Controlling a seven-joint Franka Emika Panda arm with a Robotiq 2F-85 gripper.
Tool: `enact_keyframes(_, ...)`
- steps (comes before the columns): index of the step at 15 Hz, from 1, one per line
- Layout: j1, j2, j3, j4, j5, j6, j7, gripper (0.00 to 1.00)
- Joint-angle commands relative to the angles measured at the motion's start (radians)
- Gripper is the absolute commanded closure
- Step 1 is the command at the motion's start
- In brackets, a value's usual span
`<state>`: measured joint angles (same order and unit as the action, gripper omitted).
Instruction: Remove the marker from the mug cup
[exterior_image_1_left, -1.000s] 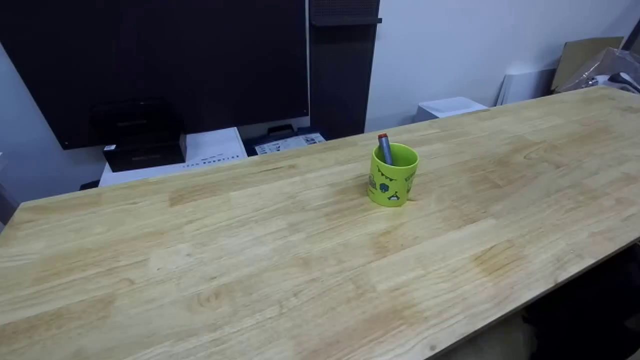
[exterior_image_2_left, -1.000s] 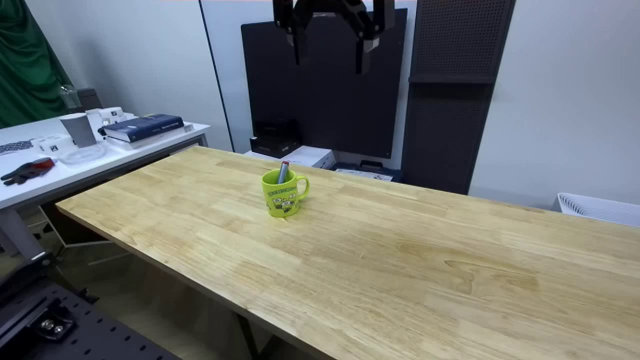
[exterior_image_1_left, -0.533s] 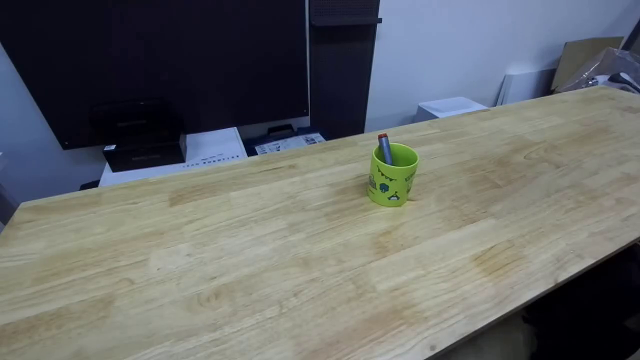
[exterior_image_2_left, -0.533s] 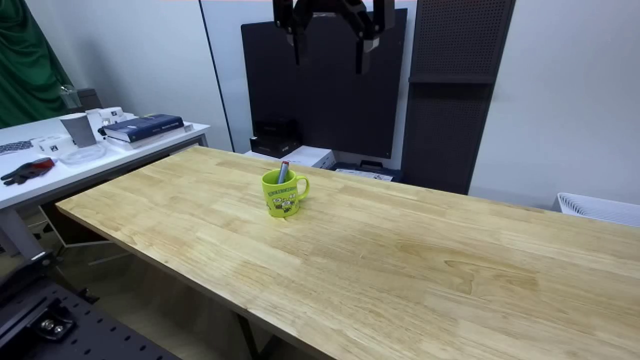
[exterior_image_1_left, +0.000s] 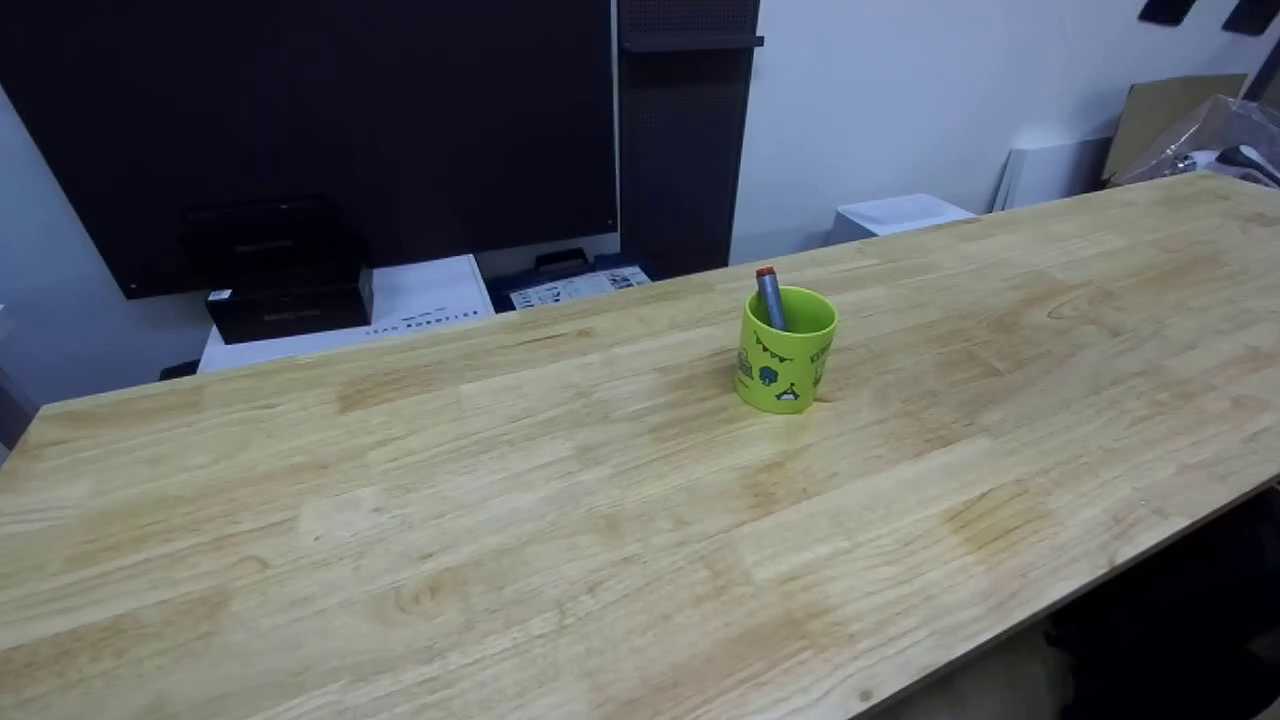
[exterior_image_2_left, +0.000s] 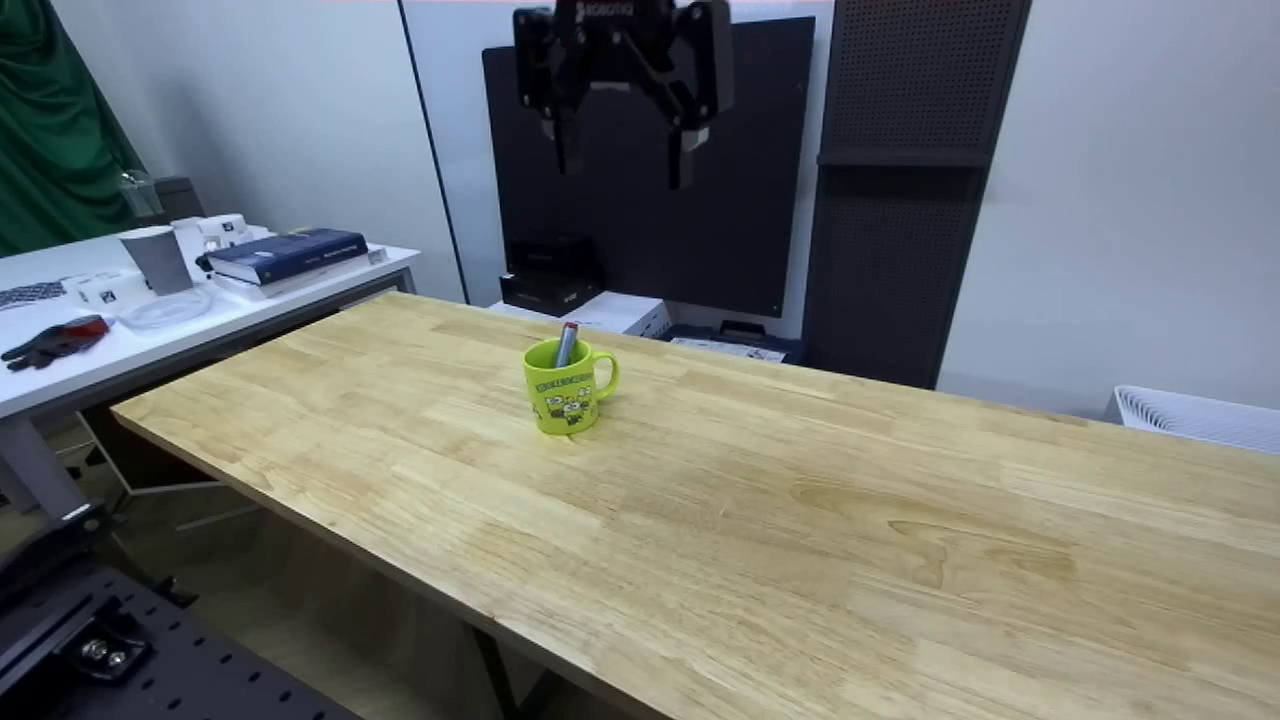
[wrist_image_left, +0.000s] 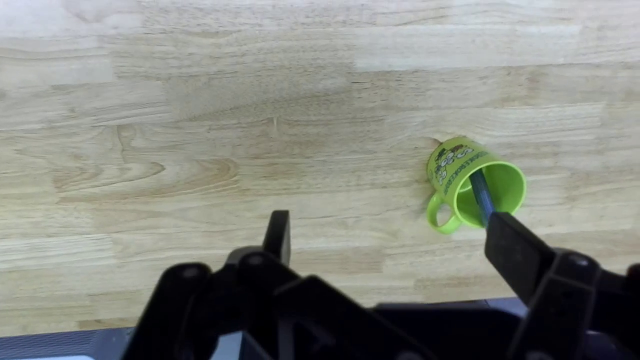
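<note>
The lime-green mug cup stands upright on the wooden table in both exterior views. The grey marker leans inside it, its red end up above the rim; it also shows in the other picture. In the wrist view the mug is right of centre, its handle towards lower left. The marker shows inside it, its top end hidden behind the right finger. My gripper is open and empty, high above the table. Its fingers are wide apart in the wrist view, and its tips show at a top corner of one exterior view.
The wooden table has a long front edge and a back edge near a wall. Boxes stand behind it. A white side table holds a book, a grey cup and a glove.
My gripper has come down and shifted a little left in an exterior view, and its fingertips have entered the other at the top right corner. The mug and marker have not moved.
</note>
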<state>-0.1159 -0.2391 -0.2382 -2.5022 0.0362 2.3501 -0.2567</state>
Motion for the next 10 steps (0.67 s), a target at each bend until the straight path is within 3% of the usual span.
enact_keyframes(1,0.031,0.162,0.079,0.051,-0.031,0.059,0.048,0.00)
enact_keyframes(10,0.109,0.553,0.217,0.216,-0.062,0.393,0.129,0.00)
